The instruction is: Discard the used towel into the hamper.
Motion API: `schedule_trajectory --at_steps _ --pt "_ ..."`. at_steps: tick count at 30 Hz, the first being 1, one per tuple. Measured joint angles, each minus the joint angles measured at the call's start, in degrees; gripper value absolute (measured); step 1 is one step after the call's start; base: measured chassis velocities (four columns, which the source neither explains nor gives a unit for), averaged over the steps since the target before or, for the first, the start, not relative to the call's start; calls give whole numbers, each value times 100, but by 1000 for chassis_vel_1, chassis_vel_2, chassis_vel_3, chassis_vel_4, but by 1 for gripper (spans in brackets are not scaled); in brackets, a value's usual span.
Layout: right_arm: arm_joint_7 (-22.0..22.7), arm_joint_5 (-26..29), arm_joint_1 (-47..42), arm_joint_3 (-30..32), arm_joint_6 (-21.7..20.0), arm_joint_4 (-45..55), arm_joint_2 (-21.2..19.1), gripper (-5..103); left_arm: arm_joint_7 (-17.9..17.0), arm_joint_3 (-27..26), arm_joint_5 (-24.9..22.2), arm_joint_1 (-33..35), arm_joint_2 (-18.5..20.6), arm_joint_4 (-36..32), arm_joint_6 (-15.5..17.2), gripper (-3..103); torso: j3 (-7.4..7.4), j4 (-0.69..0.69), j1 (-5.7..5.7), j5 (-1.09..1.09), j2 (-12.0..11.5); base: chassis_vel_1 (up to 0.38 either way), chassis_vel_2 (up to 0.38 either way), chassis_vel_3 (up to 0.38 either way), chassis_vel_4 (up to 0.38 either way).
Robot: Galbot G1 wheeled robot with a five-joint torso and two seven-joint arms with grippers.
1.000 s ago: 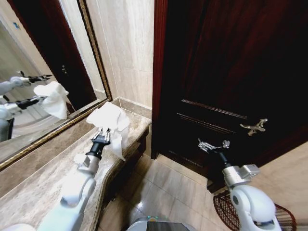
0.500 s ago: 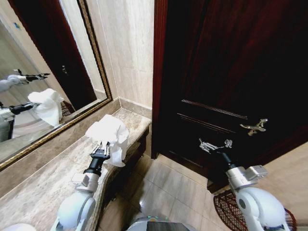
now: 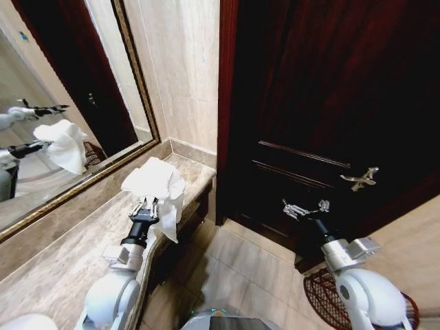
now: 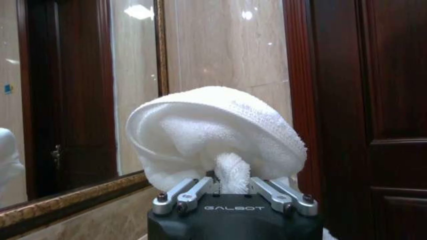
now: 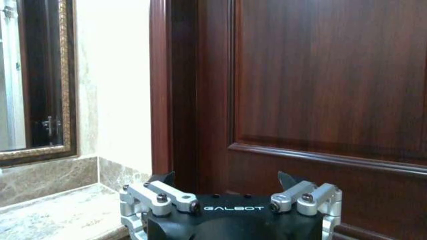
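So the left gripper [image 3: 146, 206], clamped on the bunched white terry towel [image 3: 157, 184], had pulled back off the marble counter [image 3: 62, 261] toward the robot. Hamper run looked underway; the dark wire-weave hamper [image 3: 317, 294] sat by the right arm, whose right gripper [image 3: 302, 207] hung spread and empty near the door.

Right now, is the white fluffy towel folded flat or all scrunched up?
Scrunched up. The white terry towel bulges in a rounded bunch above the left end effector, one twisted end pinched there.

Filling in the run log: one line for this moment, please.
left gripper: shut on towel, above counter | right gripper: open, idle by door | hamper: floor, right, no towel in it
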Motion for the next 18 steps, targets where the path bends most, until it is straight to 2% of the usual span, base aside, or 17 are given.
schedule_trajectory --at_steps 18 --pt "-60 -44 -35 -22 26 19 94 100 -5 26 104 114 -141 -97 -151 12 0 1 2 -1 0 56 -58 -62 59"
